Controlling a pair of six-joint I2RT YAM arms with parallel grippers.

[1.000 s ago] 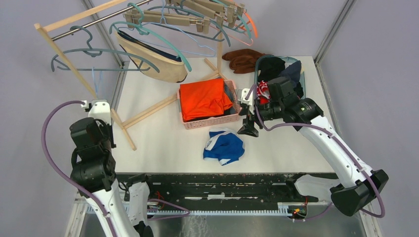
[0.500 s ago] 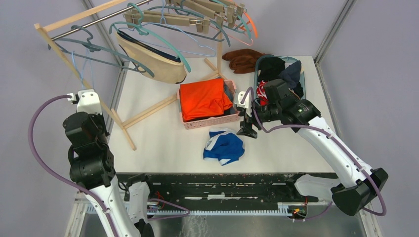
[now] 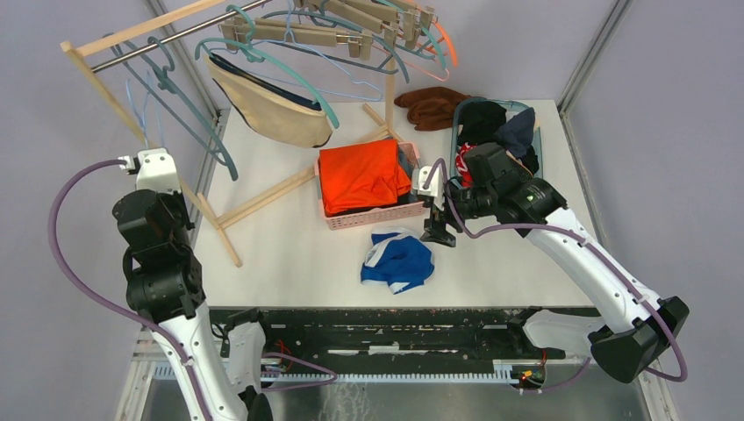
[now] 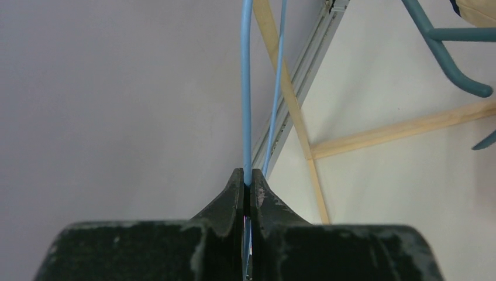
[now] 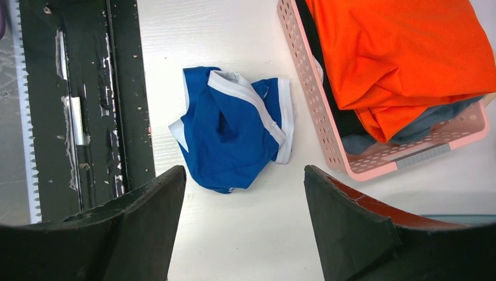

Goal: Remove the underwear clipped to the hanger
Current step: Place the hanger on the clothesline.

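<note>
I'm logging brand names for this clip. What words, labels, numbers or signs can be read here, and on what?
None can be read in any view.
Blue underwear: plain blue and white, no print shows.
Beige underwear: no label shows.
Orange garment, pink basket: no text.
Wire hanger in the left gripper: bare.

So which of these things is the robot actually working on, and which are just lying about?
Part of the job: beige underwear hanging up; blue-and-white underwear on the table; thin light-blue hanger, pinched in the left gripper; right gripper, open above the blue pair.

Just lying about: orange garment in the pink basket; brown cloth; bin of dark clothes.
</note>
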